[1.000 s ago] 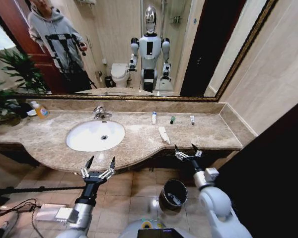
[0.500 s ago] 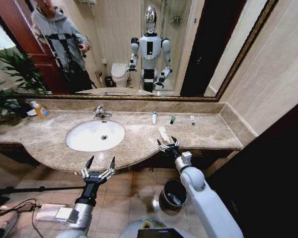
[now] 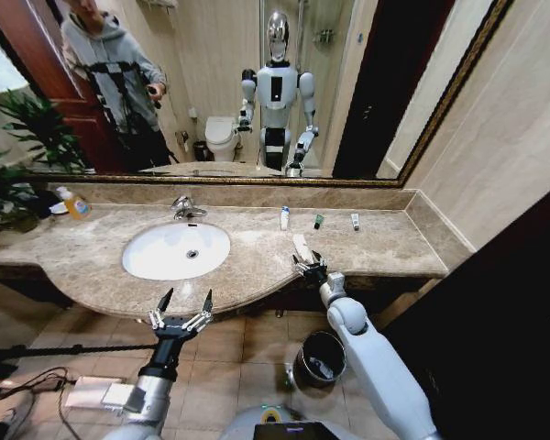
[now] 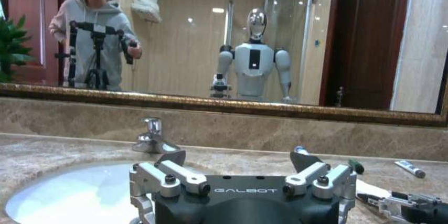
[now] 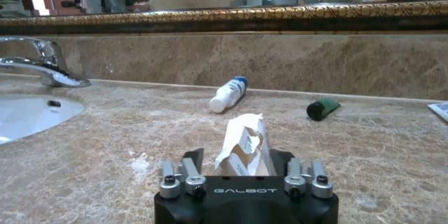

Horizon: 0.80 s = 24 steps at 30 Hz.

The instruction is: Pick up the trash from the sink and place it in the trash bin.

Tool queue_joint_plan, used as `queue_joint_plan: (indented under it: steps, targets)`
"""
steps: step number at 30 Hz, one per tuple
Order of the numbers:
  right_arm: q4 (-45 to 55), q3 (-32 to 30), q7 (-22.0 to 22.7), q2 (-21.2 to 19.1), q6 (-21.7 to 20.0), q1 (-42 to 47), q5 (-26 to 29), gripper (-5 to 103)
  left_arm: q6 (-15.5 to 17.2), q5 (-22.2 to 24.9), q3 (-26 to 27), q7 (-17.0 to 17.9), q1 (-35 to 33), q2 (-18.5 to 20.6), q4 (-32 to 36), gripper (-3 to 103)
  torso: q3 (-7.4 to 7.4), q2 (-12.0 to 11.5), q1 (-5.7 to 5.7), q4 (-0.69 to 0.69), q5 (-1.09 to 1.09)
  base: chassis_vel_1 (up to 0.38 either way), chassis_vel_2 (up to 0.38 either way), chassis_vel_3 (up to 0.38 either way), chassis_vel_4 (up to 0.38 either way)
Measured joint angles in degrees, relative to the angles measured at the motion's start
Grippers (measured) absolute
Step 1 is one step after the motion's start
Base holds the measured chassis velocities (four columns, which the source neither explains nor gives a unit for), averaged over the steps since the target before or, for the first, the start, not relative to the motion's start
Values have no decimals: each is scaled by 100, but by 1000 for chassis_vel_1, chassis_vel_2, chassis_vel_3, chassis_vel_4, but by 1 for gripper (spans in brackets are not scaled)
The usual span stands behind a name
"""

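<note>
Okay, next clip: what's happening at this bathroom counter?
The right gripper is closing around a torn white paper wrapper lying on the beige marble countertop, right of the white oval sink. The left gripper hangs open in front of the counter's front edge. A small black trash bin sits on the floor.

Bathroom: sink [image 3: 176, 250], mirror [image 3: 257, 82], perhaps toilet [image 3: 222, 137]

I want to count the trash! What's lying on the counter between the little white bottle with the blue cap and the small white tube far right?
Between the small white blue-capped bottle and the small white tube lies one dark green piece, seen in the head view.
</note>
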<state>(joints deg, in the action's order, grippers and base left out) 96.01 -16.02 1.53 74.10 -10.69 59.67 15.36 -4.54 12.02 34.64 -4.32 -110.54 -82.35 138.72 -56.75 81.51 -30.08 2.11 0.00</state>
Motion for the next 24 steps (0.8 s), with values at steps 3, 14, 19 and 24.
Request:
queue_joint_plan:
  steps: [3, 14, 19, 24]
  targets:
    - [-2, -32, 11, 21, -1, 10, 12, 52, 0, 0, 0, 0, 0, 0, 0, 100, 0, 0, 0, 0, 0, 0, 0, 0, 0]
    - [97, -118, 48, 11, -29, 100, 54, 14, 0, 0, 0, 0, 0, 0, 0, 100, 0, 0, 0, 0, 0, 0, 0, 0, 0]
    - [199, -209, 65, 10, -70, 169, 118, 0, 0, 0, 0, 0, 0, 0, 0, 100, 0, 0, 0, 0, 0, 0, 0, 0, 0]
    - [353, -318, 65, -15, -95, 290, 126, 0, 0, 0, 0, 0, 0, 0, 0, 100, 0, 0, 0, 0, 0, 0, 0, 0, 0]
